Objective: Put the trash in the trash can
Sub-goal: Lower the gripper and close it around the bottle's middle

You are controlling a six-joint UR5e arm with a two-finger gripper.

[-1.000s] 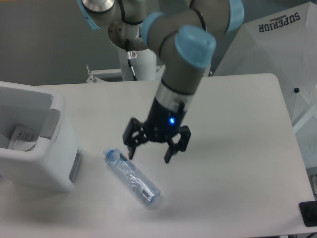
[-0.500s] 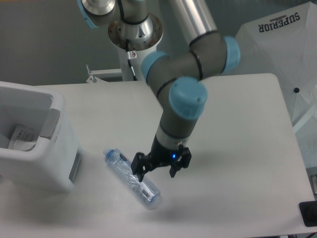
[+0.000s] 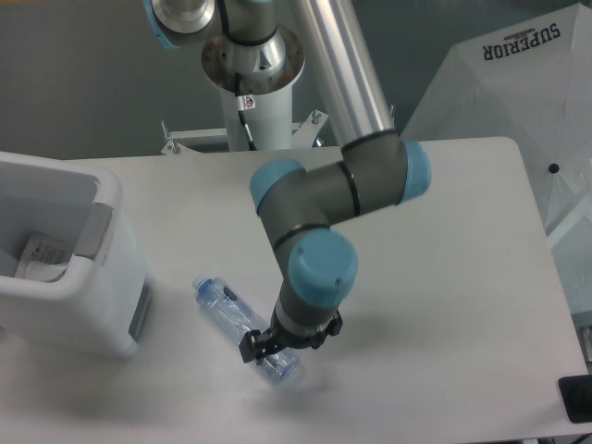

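Observation:
The blue-tinted clear bottle (image 3: 224,302) lies diagonally on the white table, cap end up-left, base toward the front. My gripper (image 3: 280,346) is low over the bottle's lower end. Its dark fingers (image 3: 248,349) stand on either side of the bottle, still spread, and that end shows below the gripper. The white trash can (image 3: 102,314) stands at the left edge. Inside it lies a clear pouch with a white label (image 3: 43,256).
The robot's base column (image 3: 259,102) rises at the back of the table. A white umbrella-like cover (image 3: 527,83) printed SUPERIOR stands off the right side. A dark object (image 3: 578,398) sits at the lower right corner.
The arm has come almost straight down. The gripper dropped from above the table to around the bottle's lower end. The bottle has not moved.

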